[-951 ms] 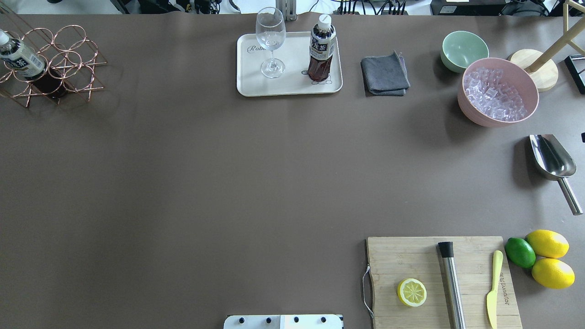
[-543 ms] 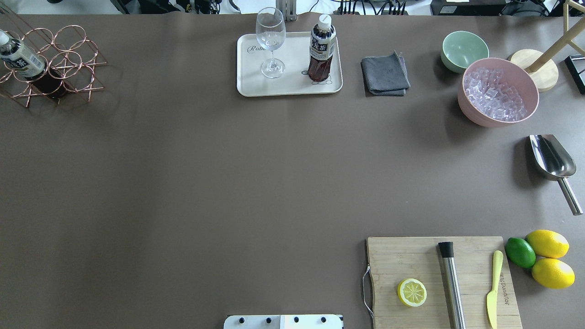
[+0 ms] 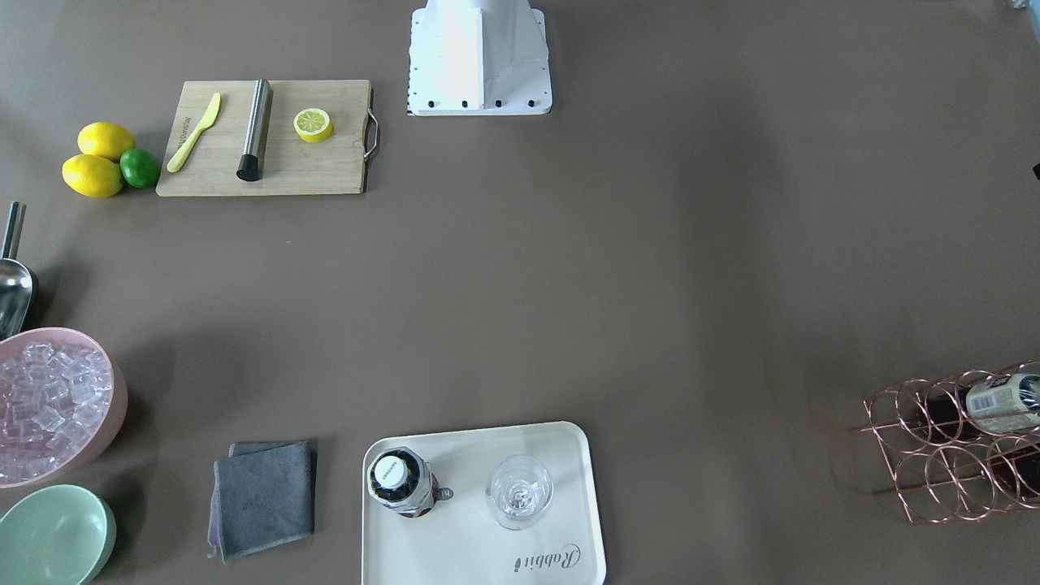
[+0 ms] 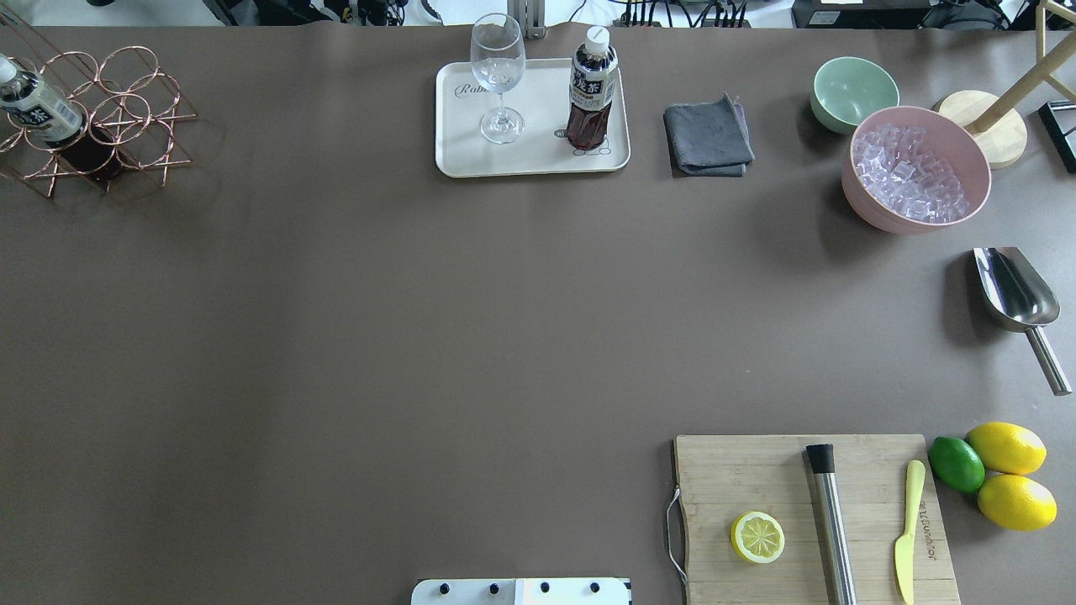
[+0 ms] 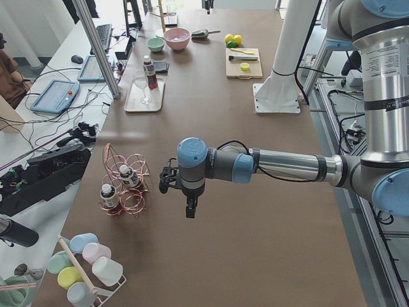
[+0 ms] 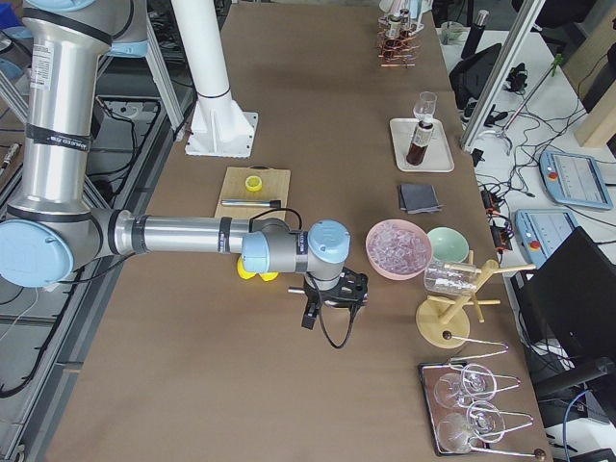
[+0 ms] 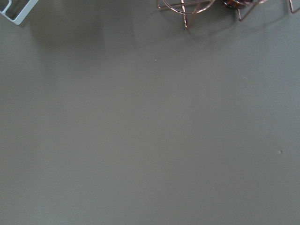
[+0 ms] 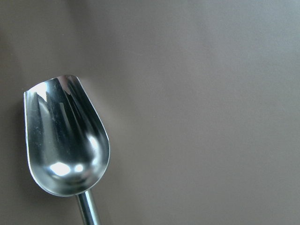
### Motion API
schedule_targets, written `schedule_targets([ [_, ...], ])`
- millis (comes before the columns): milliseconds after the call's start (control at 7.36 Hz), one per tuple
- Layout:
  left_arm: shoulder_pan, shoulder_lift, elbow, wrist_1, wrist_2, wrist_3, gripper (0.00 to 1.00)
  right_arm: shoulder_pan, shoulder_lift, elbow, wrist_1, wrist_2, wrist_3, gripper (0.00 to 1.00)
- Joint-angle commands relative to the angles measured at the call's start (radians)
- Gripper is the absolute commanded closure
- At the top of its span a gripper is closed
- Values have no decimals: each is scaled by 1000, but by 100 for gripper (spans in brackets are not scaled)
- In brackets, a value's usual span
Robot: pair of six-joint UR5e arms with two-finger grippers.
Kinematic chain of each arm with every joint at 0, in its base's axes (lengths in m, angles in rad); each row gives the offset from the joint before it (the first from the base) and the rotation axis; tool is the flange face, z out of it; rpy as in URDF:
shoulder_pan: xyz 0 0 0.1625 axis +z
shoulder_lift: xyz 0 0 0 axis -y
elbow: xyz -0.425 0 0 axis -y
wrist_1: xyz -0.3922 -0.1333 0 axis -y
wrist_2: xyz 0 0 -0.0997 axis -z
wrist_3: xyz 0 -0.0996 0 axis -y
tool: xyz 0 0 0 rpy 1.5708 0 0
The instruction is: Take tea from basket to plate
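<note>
We see the tea, a clear plastic bottle of dark brown drink with a white cap, upright on the smooth cream plate at the desk's far edge, beside a stemmed glass. A second bottle lies in the copper wire basket at the far left corner. We cannot tell whether the left gripper or the right gripper has its fingers spread.

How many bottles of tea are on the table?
3. One tea bottle stands on the plate; a second and third sit in the basket. No others show.
</note>
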Motion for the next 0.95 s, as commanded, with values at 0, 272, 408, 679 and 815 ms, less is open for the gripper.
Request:
schedule_targets([
  [0,-1,15,3,3,1,117,2,47,-14,-46,0,-18,-277,0],
  [272,-7,17,20,9,-5,106,2,72,-29,-44,-2,-12,-289,0],
  [408,-10,17,30,9,-8,96,2,75,-29,-43,-2,-13,-288,0],
  [679,-10,15,29,7,-11,-16,2,75,-29,-43,-2,-17,-288,0],
  [815,-10,15,29,7,-9,-17,2,76,-28,-43,-2,-18,-288,0],
])
